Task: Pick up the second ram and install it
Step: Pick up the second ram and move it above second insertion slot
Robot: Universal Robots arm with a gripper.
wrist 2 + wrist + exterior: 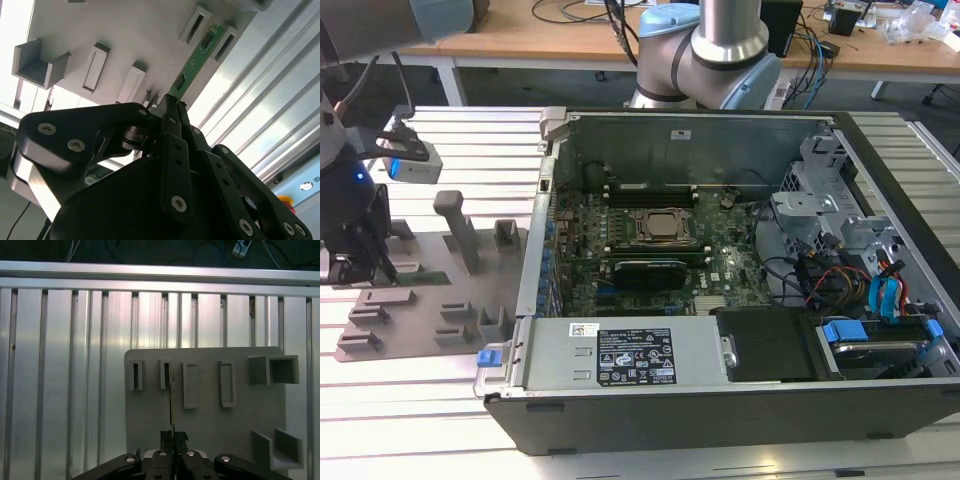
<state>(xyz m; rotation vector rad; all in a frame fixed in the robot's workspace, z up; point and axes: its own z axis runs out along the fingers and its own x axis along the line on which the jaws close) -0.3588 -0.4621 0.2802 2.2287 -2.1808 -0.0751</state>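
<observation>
Tool (169, 102) pinches one end of the second ram (194, 60) over the fixture plate (125, 30).

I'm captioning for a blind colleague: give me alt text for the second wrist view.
The black gripper is shut on one end of a long, thin green RAM stick, over a grey plastic fixture plate with slotted blocks, on a ribbed aluminium table.

The second ram (196, 57) has its near end hidden inside the pinching claw (167, 100). The first wrist view shows it edge-on, so its chips cannot be made out.
</observation>
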